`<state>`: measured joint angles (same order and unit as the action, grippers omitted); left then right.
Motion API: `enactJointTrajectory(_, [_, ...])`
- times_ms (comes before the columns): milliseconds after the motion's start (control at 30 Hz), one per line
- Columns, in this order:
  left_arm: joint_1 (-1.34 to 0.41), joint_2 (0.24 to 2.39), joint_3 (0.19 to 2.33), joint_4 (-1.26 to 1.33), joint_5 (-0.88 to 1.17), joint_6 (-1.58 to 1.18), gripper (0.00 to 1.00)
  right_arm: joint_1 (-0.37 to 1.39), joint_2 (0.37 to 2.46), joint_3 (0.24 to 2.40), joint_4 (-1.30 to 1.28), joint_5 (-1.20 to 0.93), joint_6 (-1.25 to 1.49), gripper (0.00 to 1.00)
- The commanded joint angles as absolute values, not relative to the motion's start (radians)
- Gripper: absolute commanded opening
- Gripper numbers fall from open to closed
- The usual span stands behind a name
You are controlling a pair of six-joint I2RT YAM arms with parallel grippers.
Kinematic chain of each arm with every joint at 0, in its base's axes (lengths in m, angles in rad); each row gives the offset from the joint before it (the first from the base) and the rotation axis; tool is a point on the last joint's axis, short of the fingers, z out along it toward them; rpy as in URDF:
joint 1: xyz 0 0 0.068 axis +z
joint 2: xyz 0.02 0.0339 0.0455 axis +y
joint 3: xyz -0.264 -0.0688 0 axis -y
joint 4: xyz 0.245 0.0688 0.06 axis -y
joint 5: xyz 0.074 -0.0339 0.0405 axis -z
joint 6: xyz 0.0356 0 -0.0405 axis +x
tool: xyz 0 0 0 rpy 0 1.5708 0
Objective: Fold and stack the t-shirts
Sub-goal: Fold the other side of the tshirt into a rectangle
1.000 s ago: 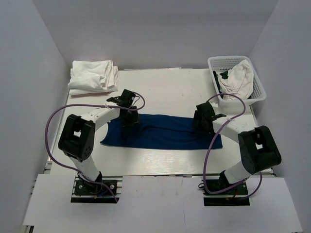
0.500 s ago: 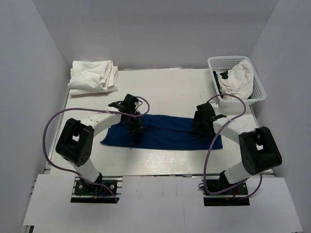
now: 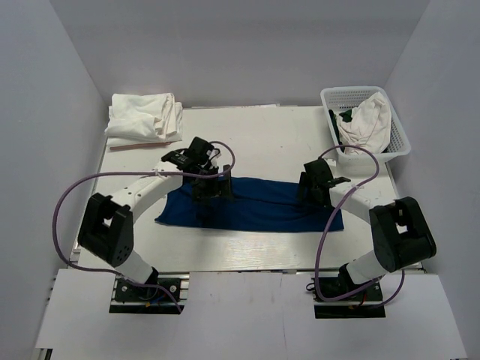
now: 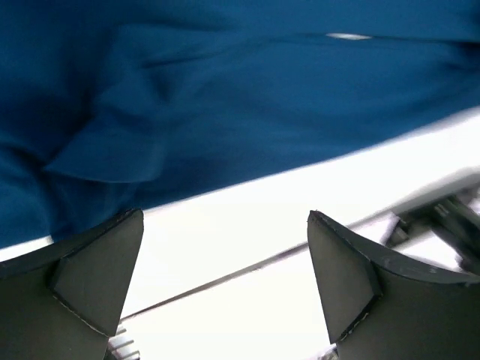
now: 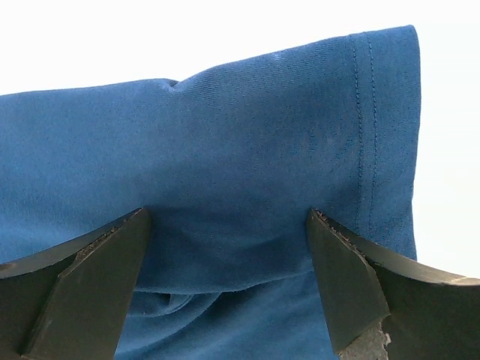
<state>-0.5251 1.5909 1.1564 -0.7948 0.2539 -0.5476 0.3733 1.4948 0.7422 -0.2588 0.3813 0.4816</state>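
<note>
- I see the white table point(image 3: 262, 142) filling the workspace, with both arms reaching in from its near edge.
- The navy t-shirt point(image 3: 255, 206) lies across the middle of the table as a long, narrow, folded band running left to right. It is rumpled at its left end and flatter toward the right.
- In the right wrist view its edge shows a double-stitched hem, with a soft fold underneath.
- A pile of white t-shirts point(image 3: 142, 118) sits loosely folded at the far left corner, well apart from the navy one.
- The white lattice basket point(image 3: 401, 135) stands at the far right corner. A crumpled white t-shirt point(image 3: 366, 120) fills most of it, with something dark beside it that I cannot make out.
- My left gripper point(image 4: 225, 217) hangs over the band's left part at its near edge, fingers spread wide with nothing between them.
- My right gripper point(image 5: 229, 214) is low over the band's right end, fingers wide apart above the cloth and pinching nothing.
</note>
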Motion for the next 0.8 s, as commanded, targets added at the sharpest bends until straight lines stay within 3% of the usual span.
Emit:
enactJointTrajectory(0, [-0.528,1.482,1.204,-0.750,0.428,-0.459,1.00,0.370,1.462,0.735,-0.270,0.361,0.430,0.90])
enactJointTrajectory(133, [-0.508,1.433,1.195,-0.741,0.335,-0.469,1.00,0.376,1.445,0.742,-0.272,0.351,0.408,0.90])
enactJointTrajectory(233, [-0.508,1.451,1.195,-0.793,0.145,-0.491,1.00,0.379,1.421,0.742,-0.265,0.333,0.379,0.90])
enactJointTrajectory(400, [-0.497,1.549,1.186,-0.752,0.144,-0.549,1.00,0.377,1.361,0.747,-0.262,0.285,0.335,0.90])
enactJointTrajectory(633, [-0.439,1.506,1.148,-0.741,-0.119,-0.647,1.00,0.463,1.290,0.801,-0.149,-0.208,0.114,0.90])
enactJointTrajectory(767, [-0.385,1.490,1.137,-0.739,-0.074,-0.681,1.00,0.573,1.425,0.947,-0.137,-0.337,0.112,0.90])
